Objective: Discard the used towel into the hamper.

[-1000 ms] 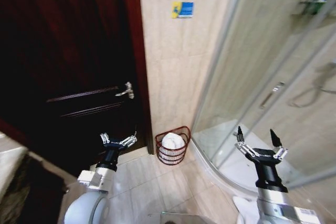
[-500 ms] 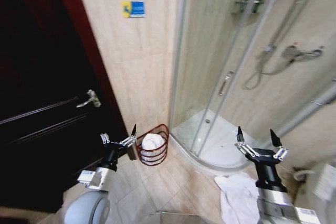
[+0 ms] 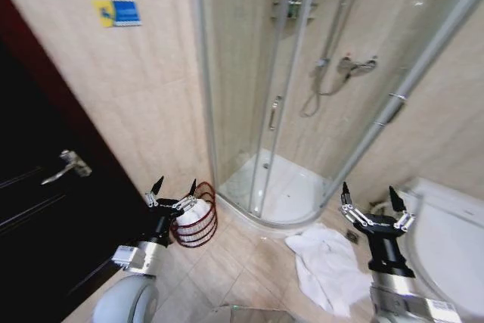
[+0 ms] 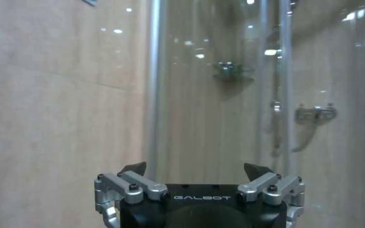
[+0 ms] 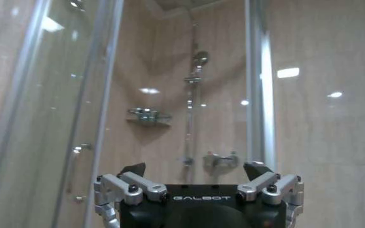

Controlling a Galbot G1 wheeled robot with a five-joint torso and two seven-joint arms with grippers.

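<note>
A white used towel (image 3: 325, 266) lies crumpled on the tiled floor in front of the shower, just left of my right arm. The hamper (image 3: 207, 226), a small reddish-brown wire basket, stands against the wall by the door with a white bundle (image 3: 194, 214) inside. My left gripper (image 3: 174, 187) is held up open and empty right in front of the hamper in the head view. Open and empty too, my right gripper (image 3: 368, 195) hangs above the towel's right side. Both wrist views face the shower glass, with the left gripper (image 4: 195, 169) and the right gripper (image 5: 195, 169) at their lower edges.
A curved glass shower enclosure (image 3: 265, 96) with a white tray (image 3: 283, 191) fills the middle. A dark wooden door (image 3: 38, 209) with a metal handle (image 3: 69, 164) stands at the left. A white fixture (image 3: 446, 232) sits at the right edge.
The whole head view has swung to the right: the door slid off to the left, and the shower, the floor towel and the white fixture came into view. Both arms keep the same pose.
</note>
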